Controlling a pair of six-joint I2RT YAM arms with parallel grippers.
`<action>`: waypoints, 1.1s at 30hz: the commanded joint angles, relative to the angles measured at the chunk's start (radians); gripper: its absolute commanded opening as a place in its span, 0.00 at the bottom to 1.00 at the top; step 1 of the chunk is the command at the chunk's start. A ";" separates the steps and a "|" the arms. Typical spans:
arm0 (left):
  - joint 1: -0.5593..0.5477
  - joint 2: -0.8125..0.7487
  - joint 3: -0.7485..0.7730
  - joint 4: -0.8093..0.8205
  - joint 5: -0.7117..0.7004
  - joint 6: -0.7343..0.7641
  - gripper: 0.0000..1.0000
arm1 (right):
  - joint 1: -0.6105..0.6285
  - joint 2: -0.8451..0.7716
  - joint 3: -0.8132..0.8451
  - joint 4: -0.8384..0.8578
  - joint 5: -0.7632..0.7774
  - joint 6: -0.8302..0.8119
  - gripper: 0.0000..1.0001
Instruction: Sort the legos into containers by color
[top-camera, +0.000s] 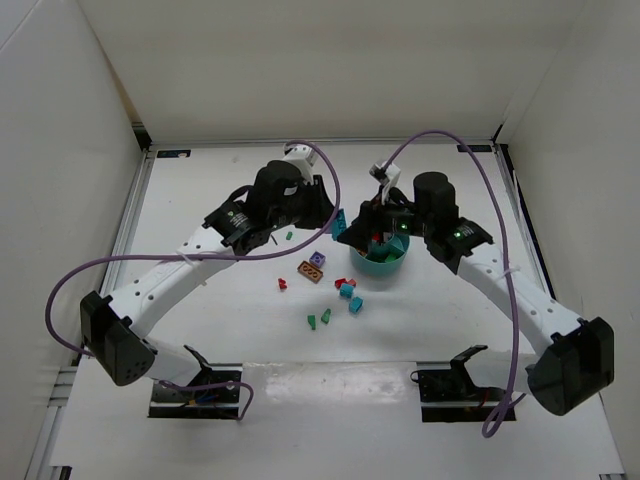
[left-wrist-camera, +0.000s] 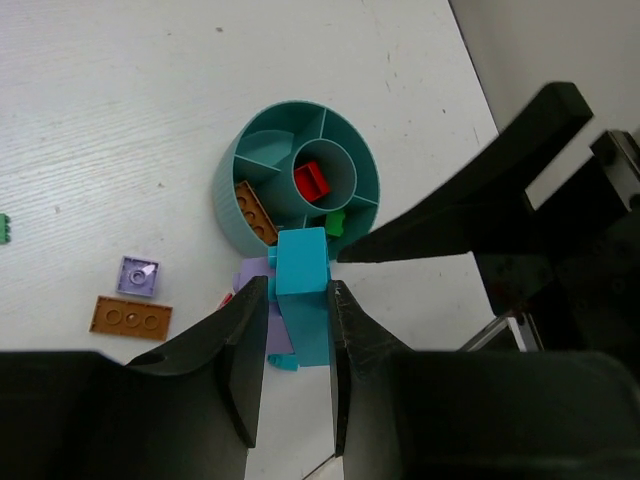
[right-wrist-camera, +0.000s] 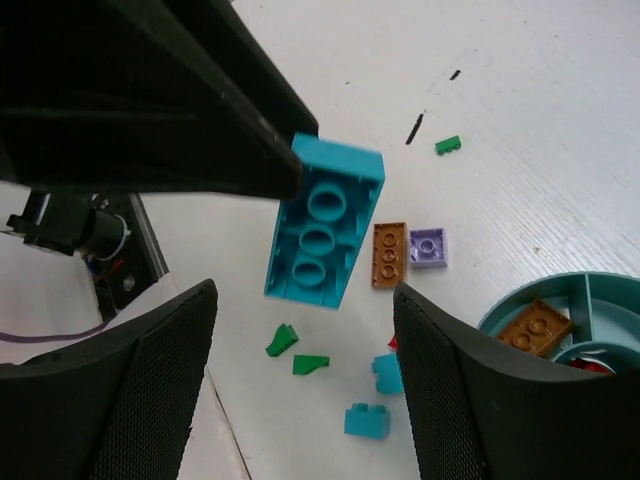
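Teal brick (left-wrist-camera: 302, 262): clamped between the two fingers of the left gripper (left-wrist-camera: 298, 290), off the tabletop (left-wrist-camera: 120, 110), high up and to the left of the teal bowl (left-wrist-camera: 226, 178). In the right wrist view its underside shows three round tubes.

Bowl contents: red brick (left-wrist-camera: 311, 180) in the central cup; orange plate (left-wrist-camera: 255, 212) in one outer compartment; green piece (left-wrist-camera: 335, 222) in the next one.

Bowl stands on the tabletop right of centre, under the right arm's wrist.

Right gripper (right-wrist-camera: 300, 300): fingers spread wide, grasping nothing, facing the held brick.

Loose on the tabletop beside the bowl: second orange plate (left-wrist-camera: 130, 317), purple plate (left-wrist-camera: 137, 276) just beside it, small teal bricks (right-wrist-camera: 365, 420), green bits (right-wrist-camera: 282, 342), a red piece (top-camera: 282, 284).
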 joint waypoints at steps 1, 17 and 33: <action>-0.027 -0.034 0.020 0.022 0.006 0.008 0.00 | 0.005 0.019 0.073 0.076 -0.051 0.017 0.74; -0.090 -0.008 0.077 -0.027 -0.176 -0.007 0.00 | 0.037 0.089 0.128 0.054 -0.037 0.031 0.55; -0.093 -0.025 0.078 -0.030 -0.170 0.045 0.57 | -0.019 0.079 0.095 0.114 -0.137 0.114 0.00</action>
